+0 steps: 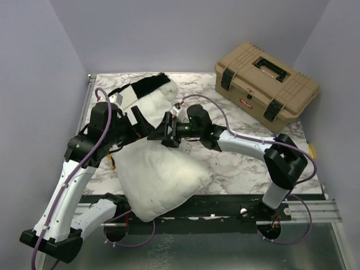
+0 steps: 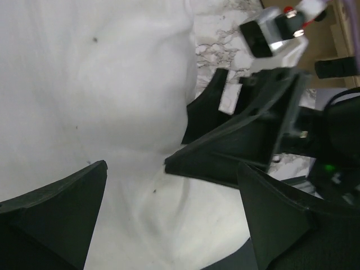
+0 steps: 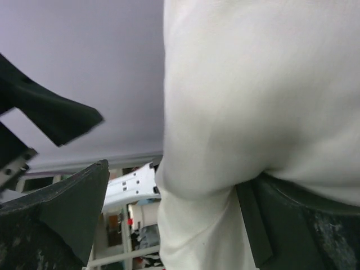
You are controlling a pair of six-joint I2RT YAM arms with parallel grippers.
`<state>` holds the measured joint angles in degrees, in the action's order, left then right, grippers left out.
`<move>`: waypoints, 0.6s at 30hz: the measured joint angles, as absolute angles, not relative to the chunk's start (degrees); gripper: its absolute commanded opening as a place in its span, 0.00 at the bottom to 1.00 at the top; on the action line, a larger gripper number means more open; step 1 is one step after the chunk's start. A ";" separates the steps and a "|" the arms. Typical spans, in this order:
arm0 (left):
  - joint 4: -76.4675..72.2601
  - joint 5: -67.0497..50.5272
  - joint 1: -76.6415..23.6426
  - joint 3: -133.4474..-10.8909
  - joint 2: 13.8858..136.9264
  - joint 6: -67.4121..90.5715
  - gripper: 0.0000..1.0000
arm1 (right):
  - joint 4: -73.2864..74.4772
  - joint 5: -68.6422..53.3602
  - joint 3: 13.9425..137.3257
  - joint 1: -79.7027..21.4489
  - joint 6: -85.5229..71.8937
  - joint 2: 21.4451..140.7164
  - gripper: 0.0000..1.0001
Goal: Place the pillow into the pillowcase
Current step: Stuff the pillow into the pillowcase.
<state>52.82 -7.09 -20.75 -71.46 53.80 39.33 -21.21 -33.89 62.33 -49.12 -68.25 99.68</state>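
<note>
The large, puffy white pillow (image 1: 160,174) lay diagonally on the marbled table (image 1: 242,169). Its near end overhung the edge and its far end met the limp black-and-white checked pillowcase (image 1: 149,85). The left gripper (image 1: 138,128) sat at the pillow's middle, jaws wide apart. The right gripper (image 1: 167,134) was also spread, with the pillow resting against one finger (image 3: 298,225). A tan plastic toolbox (image 1: 264,84) stood well apart.

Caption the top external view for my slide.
Left tool and right tool over the pillow's middle; checked pillowcase at its far end.
</note>
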 measured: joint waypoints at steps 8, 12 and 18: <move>54.30 0.34 -20.78 -62.83 50.85 43.97 0.99 | 4.99 -22.46 67.55 -44.03 -50.98 88.33 1.00; 54.43 5.61 -20.78 -61.01 55.37 44.60 0.99 | 11.07 -22.13 65.34 -37.08 -46.04 84.18 1.00; 53.95 12.56 -20.69 -56.25 60.88 45.76 0.85 | 15.66 -25.80 65.36 -33.54 -41.21 89.54 0.96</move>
<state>53.95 12.56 -20.69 -56.25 60.88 45.76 15.66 -25.80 65.36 -33.54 -41.21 89.54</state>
